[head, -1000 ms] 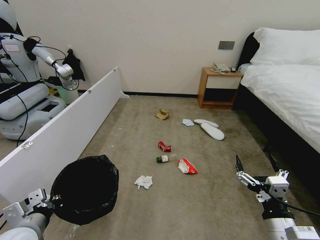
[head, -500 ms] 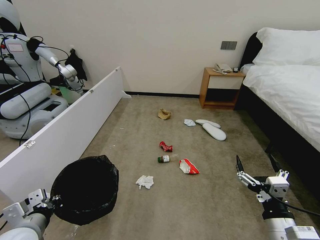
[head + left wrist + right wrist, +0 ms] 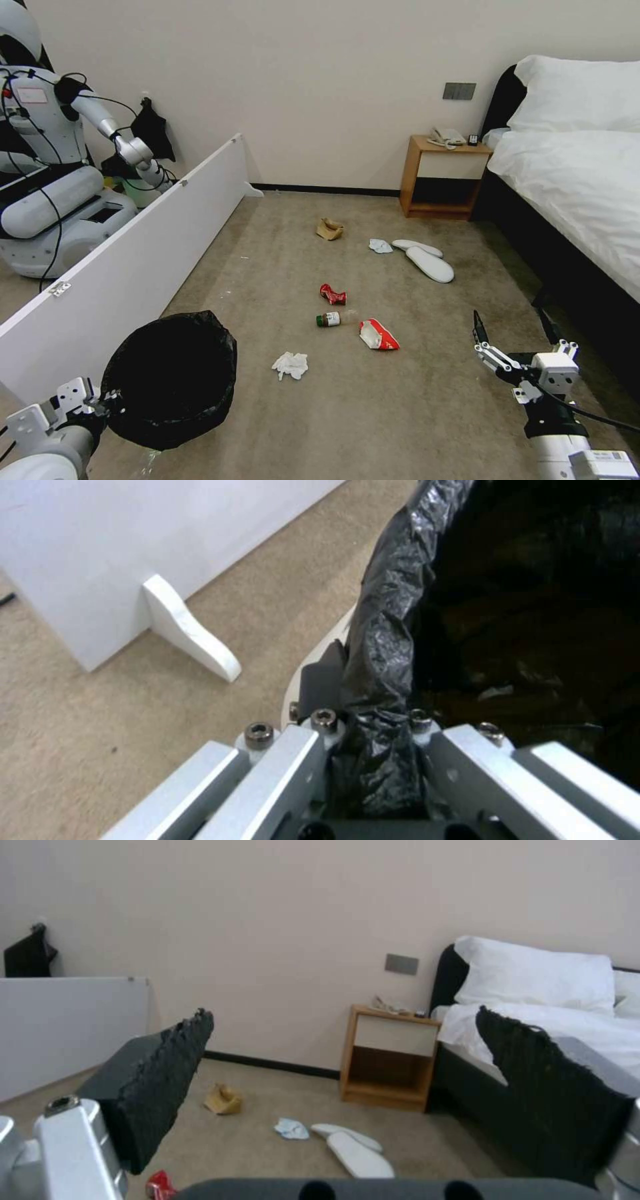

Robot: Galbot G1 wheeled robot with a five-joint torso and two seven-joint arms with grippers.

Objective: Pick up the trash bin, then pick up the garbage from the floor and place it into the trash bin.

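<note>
trash bin (image 3: 170, 380): round, crinkly black liner | left pincer (image 3: 373, 720) pinching rim | right pincer (image 3: 513, 327) spread

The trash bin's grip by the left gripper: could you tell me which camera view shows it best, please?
The left wrist view: the left gripper is shut on the trash bin, its fingers pinching the bag-lined rim. The head view shows the whole trash bin held low at left. The right wrist view looks toward the bed instead.

white arms | silver screws | black ribbed jaws | black cable
</note>
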